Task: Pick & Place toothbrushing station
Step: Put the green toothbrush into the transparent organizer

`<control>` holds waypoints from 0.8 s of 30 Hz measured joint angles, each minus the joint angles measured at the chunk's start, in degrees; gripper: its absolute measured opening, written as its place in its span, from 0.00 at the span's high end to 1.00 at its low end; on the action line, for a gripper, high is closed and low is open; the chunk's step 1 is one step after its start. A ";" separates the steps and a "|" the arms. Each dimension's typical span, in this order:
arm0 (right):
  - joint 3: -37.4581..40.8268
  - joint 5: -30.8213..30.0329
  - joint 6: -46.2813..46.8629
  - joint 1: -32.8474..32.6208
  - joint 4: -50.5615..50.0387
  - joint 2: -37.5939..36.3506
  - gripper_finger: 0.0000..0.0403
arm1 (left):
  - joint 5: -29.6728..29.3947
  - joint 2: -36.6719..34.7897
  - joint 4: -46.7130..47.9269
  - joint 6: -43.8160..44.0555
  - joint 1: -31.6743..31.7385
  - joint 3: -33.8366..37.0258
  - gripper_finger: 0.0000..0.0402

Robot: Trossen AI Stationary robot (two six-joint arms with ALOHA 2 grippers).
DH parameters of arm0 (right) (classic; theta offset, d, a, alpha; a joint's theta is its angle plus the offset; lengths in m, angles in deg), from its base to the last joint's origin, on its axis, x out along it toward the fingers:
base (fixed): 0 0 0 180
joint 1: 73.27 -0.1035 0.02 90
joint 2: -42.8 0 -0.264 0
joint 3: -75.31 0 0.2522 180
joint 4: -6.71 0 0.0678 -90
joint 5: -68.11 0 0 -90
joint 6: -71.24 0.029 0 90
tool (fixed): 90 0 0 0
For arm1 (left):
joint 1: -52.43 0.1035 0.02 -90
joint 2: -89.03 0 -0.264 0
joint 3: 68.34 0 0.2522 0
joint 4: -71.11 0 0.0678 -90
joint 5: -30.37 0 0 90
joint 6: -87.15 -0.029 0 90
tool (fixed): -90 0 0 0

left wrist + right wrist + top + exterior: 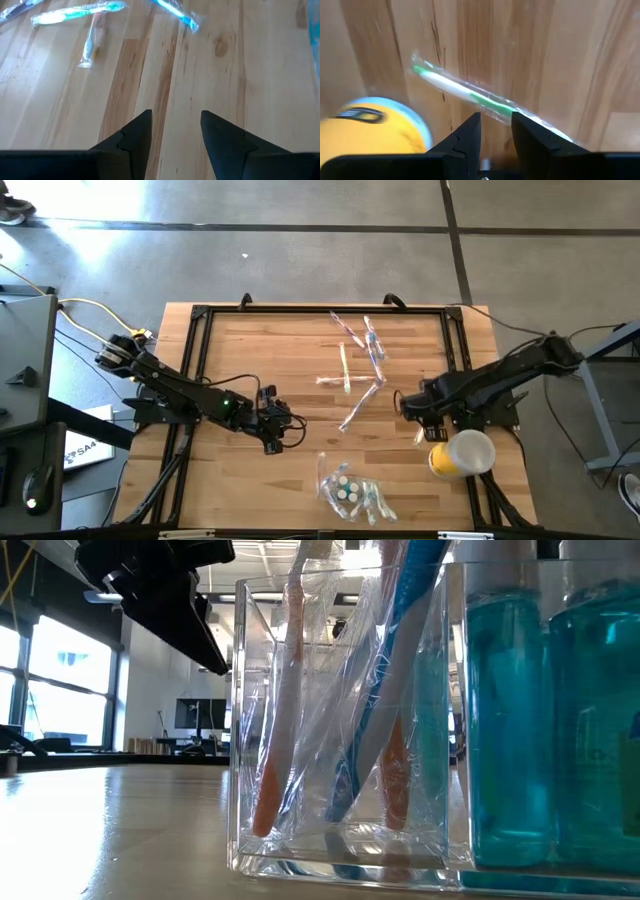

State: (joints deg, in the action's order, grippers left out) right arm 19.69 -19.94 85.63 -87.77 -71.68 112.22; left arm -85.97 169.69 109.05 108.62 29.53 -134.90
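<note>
Green-and-white toothbrush in clear plastic wrap [470, 92]: slim, lying flat on the pale wooden bench [260, 360] near the yellow cup [458, 455], just ahead of the right gripper [496, 125], jaws narrow, empty. Left gripper [176, 122]: jaws part-open, empty, over bare wood

We see the worktop [260, 360] evenly and brightly lit from above, with soft shadows. Daylight glares through windows [60, 680] in the low view. The right wrist view is motion-blurred.

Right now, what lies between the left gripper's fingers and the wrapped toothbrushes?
Bare wood of the table, per the left wrist view; the left gripper is open, toothbrushes beyond.
</note>
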 joint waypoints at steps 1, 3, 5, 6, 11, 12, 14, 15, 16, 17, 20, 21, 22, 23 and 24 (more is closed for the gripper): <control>0.15 -0.54 0.35 -0.85 0.01 0.55 0.75 | 0.05 0.28 -0.44 -0.04 0.00 -0.01 0.59; 0.15 -2.17 0.83 -2.25 0.00 1.71 0.75 | 0.09 1.01 -0.64 -0.19 0.00 -0.07 0.59; 0.15 -2.89 1.00 -3.30 -0.10 2.95 0.75 | 0.18 1.04 -0.05 -0.29 0.00 0.09 0.59; 0.15 -2.99 1.02 -3.75 -0.08 3.46 0.75 | 0.29 1.08 -0.71 -0.27 0.00 0.05 0.59; 0.15 -2.14 1.00 -5.19 -0.01 6.26 0.75 | 0.31 1.75 -0.69 -0.49 0.00 0.06 0.59; 0.15 -1.92 1.00 -5.34 0.14 6.76 0.75 | 0.31 1.75 -0.86 -0.50 0.00 -0.04 0.59; 0.15 -1.70 0.96 -5.42 0.25 7.98 0.75 | 0.31 1.74 -0.65 -0.60 0.00 -0.04 0.59; 0.15 -1.60 0.89 -5.40 0.27 8.53 0.75 | 0.31 1.73 -0.69 -0.62 0.00 -0.02 0.59; 0.15 -1.46 0.85 -5.41 0.42 9.08 0.75 | 0.31 1.73 -0.78 -0.62 0.00 -0.02 0.59; 0.15 -1.28 0.83 -5.41 0.63 9.62 0.75 | 0.31 1.73 -0.81 -0.62 0.00 -0.02 0.59; 0.15 -0.59 0.68 -5.38 0.90 11.04 0.75 | 0.36 1.73 -0.73 -0.62 0.00 -0.04 0.59; 0.15 -0.53 0.65 -5.38 1.06 11.47 0.75 | 0.35 1.73 -0.75 -0.62 0.00 -0.02 0.59; 0.15 -0.47 0.66 -5.38 1.18 11.82 0.75 | 0.36 1.73 -0.73 -0.62 0.00 -0.02 0.59; 0.15 -0.46 0.70 -5.38 1.29 12.17 0.75 | 0.36 1.73 -0.71 -0.62 0.00 -0.02 0.59; 0.17 -0.43 0.76 -5.38 1.51 12.45 0.75 | 0.36 1.73 -0.73 -0.62 0.00 -0.02 0.59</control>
State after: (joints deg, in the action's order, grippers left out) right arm 19.86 -20.37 86.40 -93.15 -70.18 124.67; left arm -85.61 171.41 108.31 107.99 29.53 -134.92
